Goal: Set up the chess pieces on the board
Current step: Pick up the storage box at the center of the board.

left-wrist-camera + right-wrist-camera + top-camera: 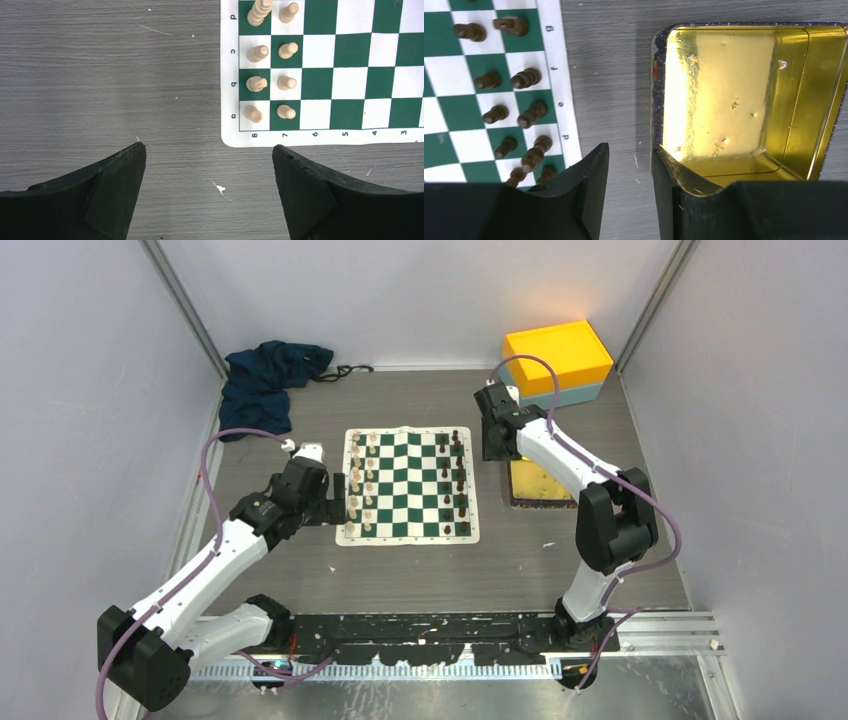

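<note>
Board (350,75) — ahead-right of left end effector (209,146)

Matt grey wood-grain covers the table (100,75). The board (350,85) is a smooth, thin printed mat; its cream chess pieces (286,82) look satin-smooth. At three o'clock of it the tray (724,90) is glossy gold metal, scuffed. At eleven o'clock lies crumpled dark-blue cloth (265,380).

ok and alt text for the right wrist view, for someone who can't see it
An empty shiny gold tray lies on the grey table, right of the green-and-white board where dark chess pieces stand in two rows. The right gripper shows its black fingers at the bottom, open with nothing between them.
</note>
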Robot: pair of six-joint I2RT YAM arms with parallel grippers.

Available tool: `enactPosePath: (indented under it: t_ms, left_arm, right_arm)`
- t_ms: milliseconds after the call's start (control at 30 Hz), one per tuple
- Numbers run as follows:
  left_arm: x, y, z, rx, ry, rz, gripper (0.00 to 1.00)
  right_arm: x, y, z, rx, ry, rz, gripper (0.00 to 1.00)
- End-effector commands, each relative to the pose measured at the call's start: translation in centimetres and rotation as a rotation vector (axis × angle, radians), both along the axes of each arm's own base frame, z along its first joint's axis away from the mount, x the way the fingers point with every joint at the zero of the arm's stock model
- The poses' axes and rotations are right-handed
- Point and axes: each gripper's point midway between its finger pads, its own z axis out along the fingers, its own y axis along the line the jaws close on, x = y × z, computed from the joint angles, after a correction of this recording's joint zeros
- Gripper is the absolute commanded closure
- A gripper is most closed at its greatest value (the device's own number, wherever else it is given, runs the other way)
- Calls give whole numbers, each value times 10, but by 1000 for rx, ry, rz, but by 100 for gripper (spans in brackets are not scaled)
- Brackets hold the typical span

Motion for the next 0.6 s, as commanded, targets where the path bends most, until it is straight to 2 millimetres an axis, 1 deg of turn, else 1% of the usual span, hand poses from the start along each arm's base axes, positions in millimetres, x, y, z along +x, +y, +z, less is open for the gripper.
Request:
enactPosePath:
  t_ms: [0, 200, 367, 567]
  left_arm:
    - [10, 0, 21, -21, -67, 15, 2]
    - [10, 0, 19, -14, -61, 16, 2]
    - [10, 0, 18, -10, -56, 18, 2]
    - [10, 1, 17, -4, -51, 22, 2]
  right_arm:
    - [17, -9, -5, 8, -34, -24, 57]
    - [22, -17, -17, 16, -23, -47, 57]
    - [23, -19, -26, 13, -4, -49, 57]
    - [23, -26, -40, 29, 22, -71, 57]
